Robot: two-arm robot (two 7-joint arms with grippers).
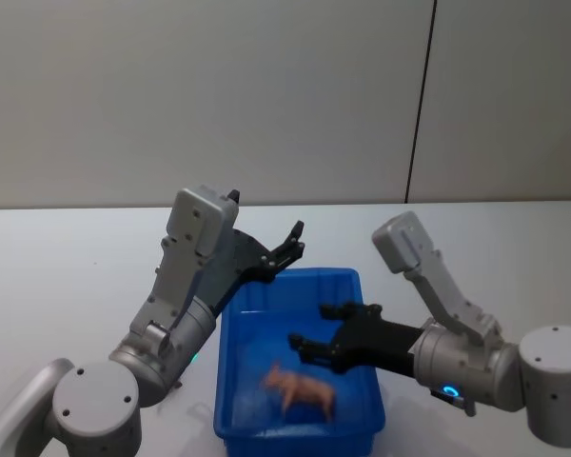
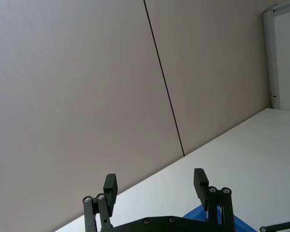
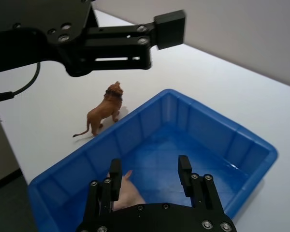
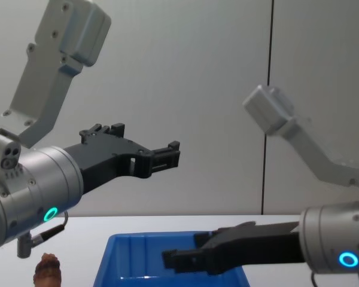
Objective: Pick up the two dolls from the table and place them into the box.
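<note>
Setting: robotics lab or test room. Evidence: plain white table (image 1: pixel 67 276), bare grey panelled wall (image 1: pixel 219 95) with vertical seam (image 1: pixel 421 95), white frame (image 2: pixel 269 58) at wall's end, two grey robot arms (image 1: pixel 186 276).

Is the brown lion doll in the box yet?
Out: the lion doll stands upright on the table beside the box.

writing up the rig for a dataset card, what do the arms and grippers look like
Both arms are silver-grey, with round joints and boxy pale links. The left gripper and right gripper are black, two block-tipped fingers each, screws visible. The left ring glows teal, the right ring blue.
</note>
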